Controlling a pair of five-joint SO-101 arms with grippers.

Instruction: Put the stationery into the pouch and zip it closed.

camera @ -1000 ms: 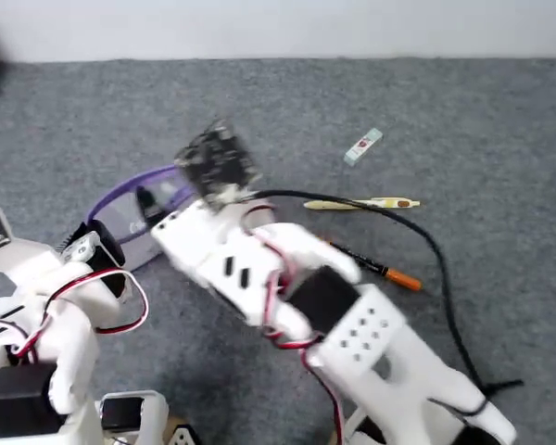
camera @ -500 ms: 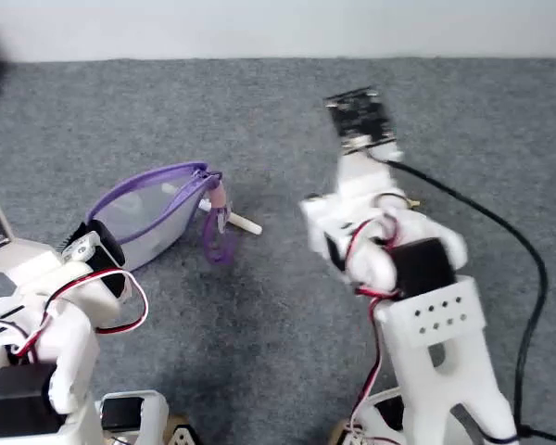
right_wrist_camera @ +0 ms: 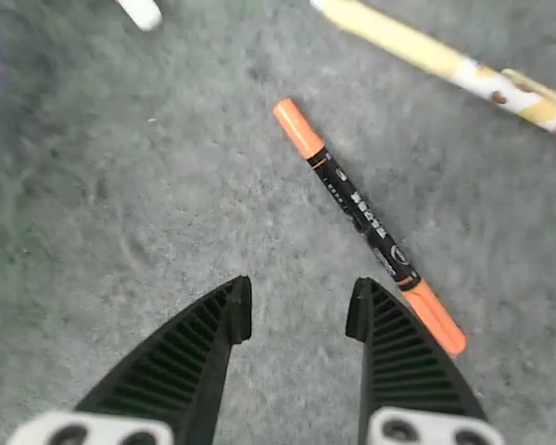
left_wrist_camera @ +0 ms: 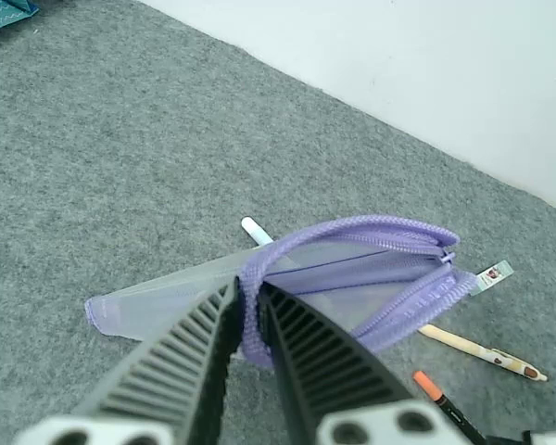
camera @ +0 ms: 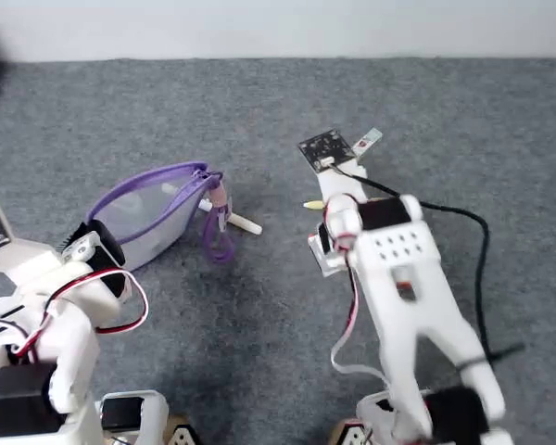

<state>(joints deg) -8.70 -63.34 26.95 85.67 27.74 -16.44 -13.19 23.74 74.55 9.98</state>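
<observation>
The pouch (left_wrist_camera: 352,283) is being pinched at its rim by the left gripper (left_wrist_camera: 248,295), mouth gaping away from it; the right gripper (right_wrist_camera: 296,311) is being held spread and empty, marker (right_wrist_camera: 363,222) just ahead of its tips, yellow pen (right_wrist_camera: 435,60) beyond; the jaws likely need setting across the marker's barrel, mid-length, before closing; grey carpet (camera: 259,324) is being worked on, white wall (camera: 278,28) behind.
</observation>
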